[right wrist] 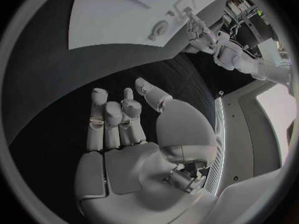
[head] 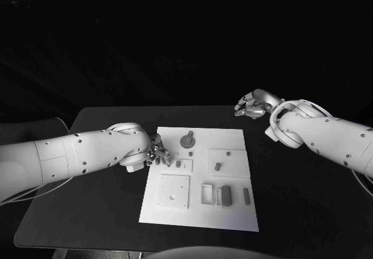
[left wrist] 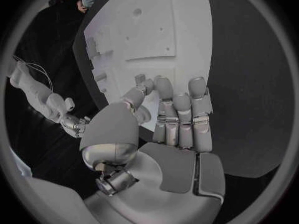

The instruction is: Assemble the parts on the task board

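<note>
Right now the left robot hand (head: 156, 152) hangs low at the left edge of the white board (head: 233, 216), maybe to pick up a small part (head: 178, 163) between its fingers. It seems to grip the part, fingers close together. The right robot hand (head: 255, 104) waits past the board's far corner, over the dark surface (head: 93, 216), fingers loosely apart and empty.

a black table (head: 101, 216) with a matte top and rounded corners stands in a very dark room. beyond its far edge everything falls into blackness, with no wall or floor to make out. at the table's left side, the curved back of a dark chair (head: 35, 129) shows faintly. in the right wrist view, past the table's edge, a pale wall panel (right wrist: 249, 129) and a cluttered rack of equipment (right wrist: 246, 10) with small green lights appear at the rim.
</note>
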